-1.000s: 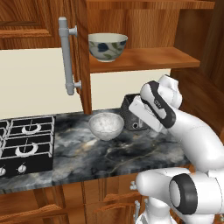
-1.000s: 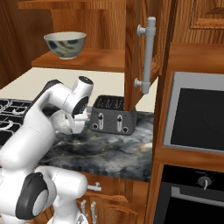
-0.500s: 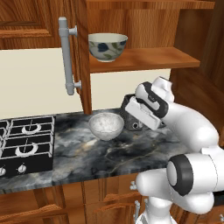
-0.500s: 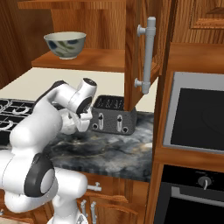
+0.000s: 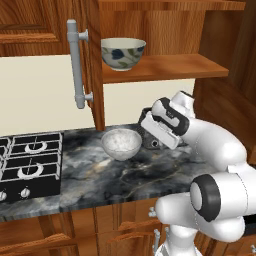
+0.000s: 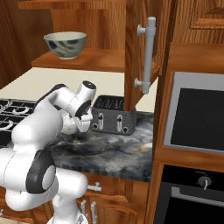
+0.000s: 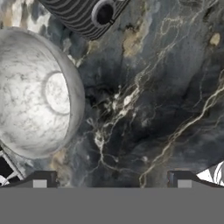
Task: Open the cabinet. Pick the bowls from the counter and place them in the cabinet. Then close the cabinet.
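Both fingertips (image 7: 40, 180) of the gripper (image 7: 112, 183) are standing wide apart and grasping nothing, looking down on the dark marble counter (image 7: 162, 100). Beside them the speckled whitish-grey bowl (image 5: 121, 144) is waiting on the counter, so I am judging about half is left: this bowl, then closing. Just behind, a toaster (image 6: 113, 115) is crowding the arm. Further up, the wall cabinet (image 5: 165, 67) is standing open, with the leaf-patterned bowl (image 5: 123, 52) already sitting on its shelf.
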Robot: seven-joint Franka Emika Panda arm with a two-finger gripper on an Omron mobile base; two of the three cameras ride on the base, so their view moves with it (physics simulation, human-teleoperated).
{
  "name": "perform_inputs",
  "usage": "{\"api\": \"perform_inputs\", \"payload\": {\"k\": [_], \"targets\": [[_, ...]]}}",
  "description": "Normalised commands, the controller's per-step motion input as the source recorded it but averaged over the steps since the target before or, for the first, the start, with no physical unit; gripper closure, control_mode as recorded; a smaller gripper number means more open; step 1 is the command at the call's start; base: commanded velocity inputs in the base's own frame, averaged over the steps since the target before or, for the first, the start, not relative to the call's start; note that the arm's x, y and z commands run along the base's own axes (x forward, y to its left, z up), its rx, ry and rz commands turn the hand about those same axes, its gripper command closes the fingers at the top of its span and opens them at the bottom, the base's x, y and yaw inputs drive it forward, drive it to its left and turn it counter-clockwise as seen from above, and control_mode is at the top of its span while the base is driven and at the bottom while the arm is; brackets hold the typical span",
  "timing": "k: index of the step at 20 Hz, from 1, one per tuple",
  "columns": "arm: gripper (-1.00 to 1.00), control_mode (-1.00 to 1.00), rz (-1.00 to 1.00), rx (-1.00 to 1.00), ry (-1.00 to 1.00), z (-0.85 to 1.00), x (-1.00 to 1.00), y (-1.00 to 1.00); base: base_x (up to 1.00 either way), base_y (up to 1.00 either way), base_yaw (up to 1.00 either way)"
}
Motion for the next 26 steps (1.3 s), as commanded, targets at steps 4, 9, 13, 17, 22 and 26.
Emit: {"api": "perform_inputs", "payload": {"k": [4, 9, 13, 17, 22, 26], "targets": [[-1.0, -1.0, -0.04, -0.01, -0.15, -0.2, 0.0, 0.19, 0.0, 0.0, 0.0], [-1.0, -1.0, -0.02, 0.0, -0.02, -0.22, 0.0, 0.1, 0.0, 0.0, 0.0], [-1.0, -1.0, -0.02, 0.0, -0.01, -0.21, 0.18, 0.02, 0.0, 0.0, 0.0], [-1.0, -1.0, 0.0, 0.0, 0.0, -0.07, 0.31, 0.0, 0.0, 0.0, 0.0], [-1.0, -1.0, -0.02, 0.0, 0.0, 0.0, 0.4, 0.02, 0.0, 0.0, 0.0], [-1.0, -1.0, -0.01, 0.0, 0.0, -0.01, 0.35, 0.01, 0.0, 0.0, 0.0]]}}
